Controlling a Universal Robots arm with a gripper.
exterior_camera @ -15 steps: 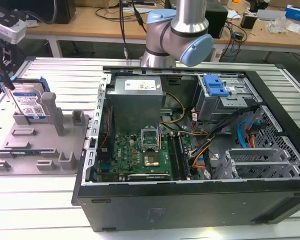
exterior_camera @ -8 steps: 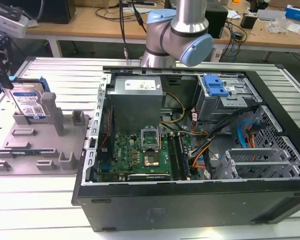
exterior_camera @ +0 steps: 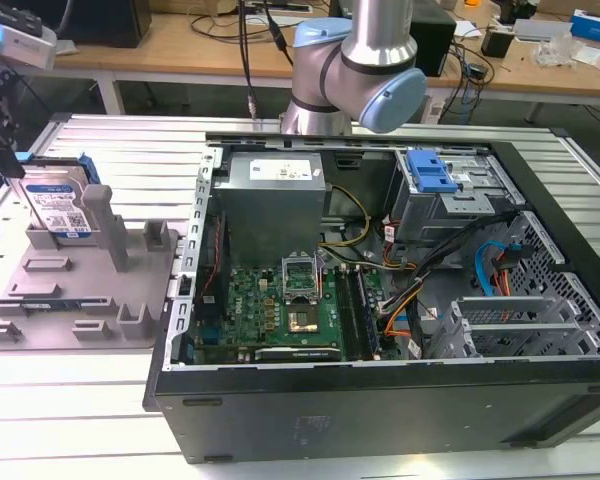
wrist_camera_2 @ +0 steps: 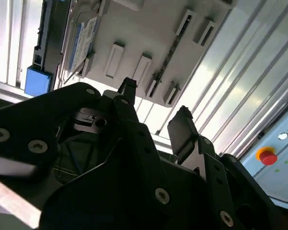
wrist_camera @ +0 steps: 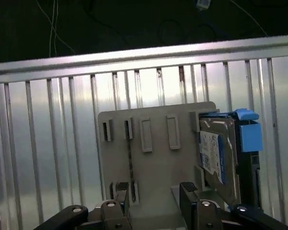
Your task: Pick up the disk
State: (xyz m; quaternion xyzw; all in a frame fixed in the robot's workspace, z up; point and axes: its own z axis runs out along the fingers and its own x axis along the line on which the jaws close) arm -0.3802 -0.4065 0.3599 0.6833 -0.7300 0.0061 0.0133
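Note:
The disk [exterior_camera: 58, 205] is a silver hard drive with a white-and-blue label and blue side rails. It stands on edge in the grey fixture [exterior_camera: 90, 290] at the exterior view's left. In both wrist views my gripper [wrist_camera: 155, 195] is open with nothing between its fingers. It hovers over the fixture's [wrist_camera: 153, 153] slotted middle, with the disk [wrist_camera: 220, 154] off to one side of the fingers and apart from them. In the second wrist view the gripper [wrist_camera_2: 156, 108] has its dark fingertips [wrist_camera_2: 127, 87] spread, and the disk [wrist_camera_2: 84, 43] lies beyond them at the fixture's [wrist_camera_2: 149, 33] end.
An open computer case [exterior_camera: 380, 410] takes up the middle and the exterior view's right, with a blue-handled drive cage [exterior_camera: 430, 175] inside. The arm [exterior_camera: 355, 60] rises behind it. The slatted aluminium table [wrist_camera: 38, 143] lies under the fixture. A red button [wrist_camera_2: 267, 156] sits on a panel nearby.

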